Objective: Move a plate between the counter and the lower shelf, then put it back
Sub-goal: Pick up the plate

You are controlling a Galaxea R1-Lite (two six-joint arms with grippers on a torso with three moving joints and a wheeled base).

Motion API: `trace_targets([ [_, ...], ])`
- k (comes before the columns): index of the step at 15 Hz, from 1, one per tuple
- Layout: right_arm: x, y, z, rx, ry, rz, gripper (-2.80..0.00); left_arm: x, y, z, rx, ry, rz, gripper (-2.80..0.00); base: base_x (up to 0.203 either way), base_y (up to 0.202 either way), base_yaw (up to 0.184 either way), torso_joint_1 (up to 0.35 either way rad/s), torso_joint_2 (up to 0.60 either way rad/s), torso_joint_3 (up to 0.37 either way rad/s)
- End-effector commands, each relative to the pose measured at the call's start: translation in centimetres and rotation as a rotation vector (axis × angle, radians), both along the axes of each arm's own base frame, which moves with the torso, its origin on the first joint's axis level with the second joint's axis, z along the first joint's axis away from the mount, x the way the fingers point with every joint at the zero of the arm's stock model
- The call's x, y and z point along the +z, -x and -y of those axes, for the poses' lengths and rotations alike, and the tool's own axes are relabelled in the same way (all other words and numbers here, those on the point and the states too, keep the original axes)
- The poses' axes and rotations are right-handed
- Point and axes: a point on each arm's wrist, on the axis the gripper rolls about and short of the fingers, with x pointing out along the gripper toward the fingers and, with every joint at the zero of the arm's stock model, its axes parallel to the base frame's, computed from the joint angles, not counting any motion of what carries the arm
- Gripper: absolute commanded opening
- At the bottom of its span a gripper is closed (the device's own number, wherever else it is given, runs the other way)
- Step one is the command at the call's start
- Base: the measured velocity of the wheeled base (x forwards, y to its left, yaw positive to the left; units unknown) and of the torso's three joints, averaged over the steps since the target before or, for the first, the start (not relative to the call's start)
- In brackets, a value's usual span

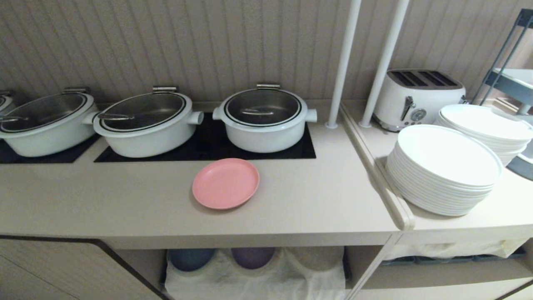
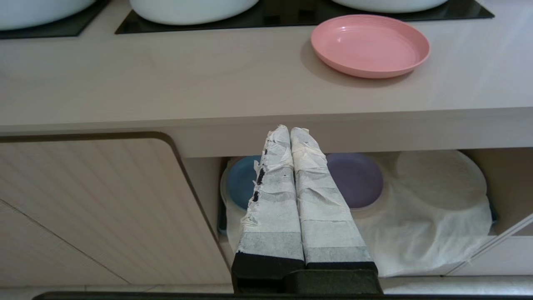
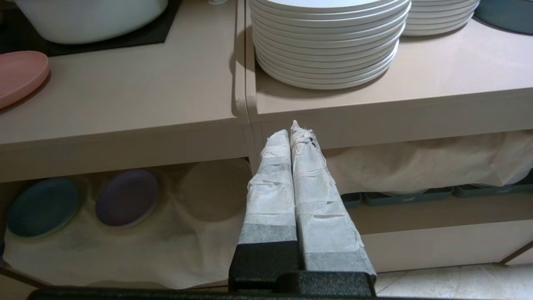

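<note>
pink plate [image 1: 225, 183] sits flat on desk [image 1: 312, 200]; both grippers, left [image 2: 290, 130] and right [image 3: 295, 128], have fingers pressed together, empty. left should spread wide, pinch the near rim.

1. Light's soft and even, kinda warm, coming from above.
2. Pink plate [image 1: 225, 183] drops a faint shadow on the worktop [image 1: 125, 200]; the white plate stack [image 1: 444, 168] does too.
3. Lower shelf [image 1: 254, 271] at the frame's bottom is dim.
4. Head view bends at the edges.
5. Mild glare on pot lids [image 1: 262, 106].
</note>
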Motion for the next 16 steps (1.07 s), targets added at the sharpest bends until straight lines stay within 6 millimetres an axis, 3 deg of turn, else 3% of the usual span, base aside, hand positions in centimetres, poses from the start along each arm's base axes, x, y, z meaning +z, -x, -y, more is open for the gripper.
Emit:
trace_targets([
  [1,0.0,-0.01,0.0,0.0,0.0,-0.001,-2.8,0.0,0.0,0.0,0.001,0.0,0.0,-2.8,0.0,0.0,0.0,0.0,0.0,0.0],
  [14,0.01,-0.01,0.0,0.0,0.0,-0.001,-2.8,0.02,0.01,0.06,-0.024,-0.045,0.003,-2.8,0.0,0.0,0.0,0.0,0.0,0.0],
  [16,0.0,0.0,0.0,0.0,0.0,0.0,-2.8,0.83,0.35,0.06,-0.024,-0.046,0.01,-2.8,0.0,0.0,0.0,0.0,0.0,0.0],
])
